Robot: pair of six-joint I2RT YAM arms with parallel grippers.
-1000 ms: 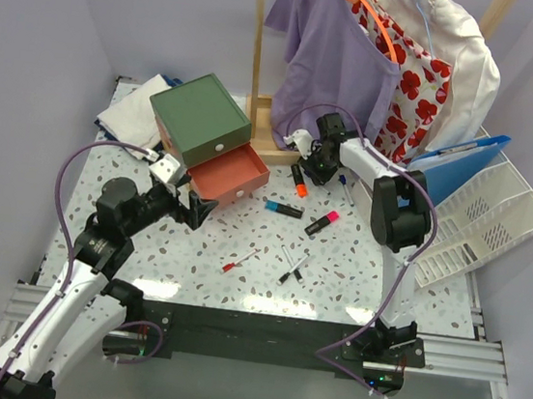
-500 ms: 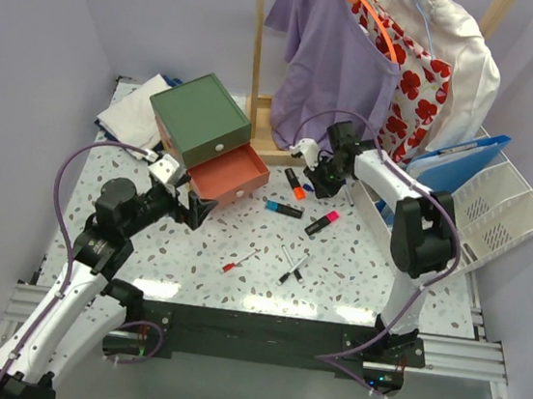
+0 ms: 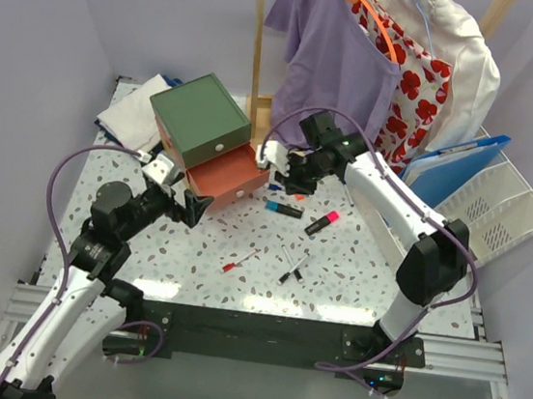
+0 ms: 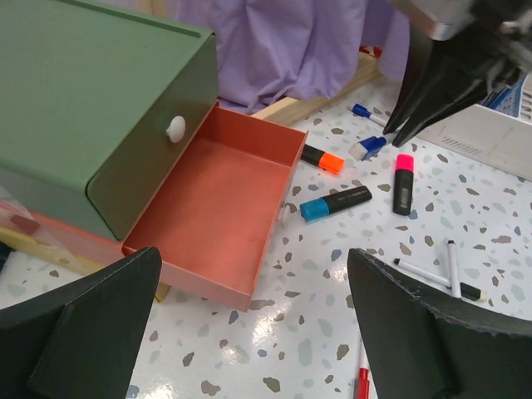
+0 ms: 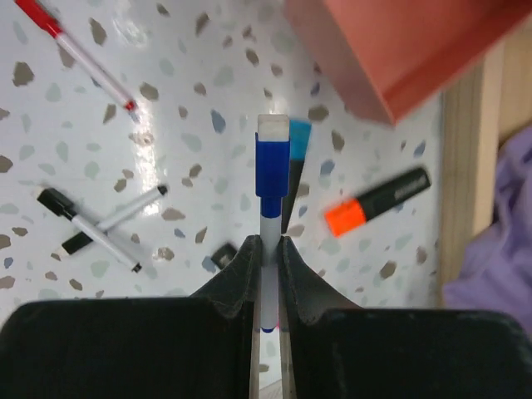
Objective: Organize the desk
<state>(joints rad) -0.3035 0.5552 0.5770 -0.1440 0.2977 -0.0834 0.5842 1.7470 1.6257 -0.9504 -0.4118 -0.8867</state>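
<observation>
While the right arm reaches in from the near-right corner, the top view puts the right gripper over the middle of the large flat white terrazzo-speckled desk, just beside the open coral-red rectangular drawer. Can't tell its jaw state from here. The drawer sticks out of the square green box, which sits tilted toward the far-left corner. The left gripper is near the drawer's front face. The desk fills the middle of the frame, with its black bar along the near edge. Loose mid-desk: black highlighter with blue cap, black highlighter with pink cap, thin red pen, and two crossed white pens with black caps. The white slotted plastic file tray is at the right edge.

Left wrist: the left gripper has its jaws wide apart and empty. It hovers over the desk just in front of the drawer, which is empty. A black highlighter with orange cap lies beside the drawer's far corner. The blue-capped and pink-capped ones are close by, apart from each other.

Right wrist: the right gripper has its jaws clamped on a slim white marker with blue cap, cap pointing away from the fingers. The marker is held off the desk. Below it are the drawer corner, the orange-capped highlighter, the red pen and the crossed pens.
</observation>
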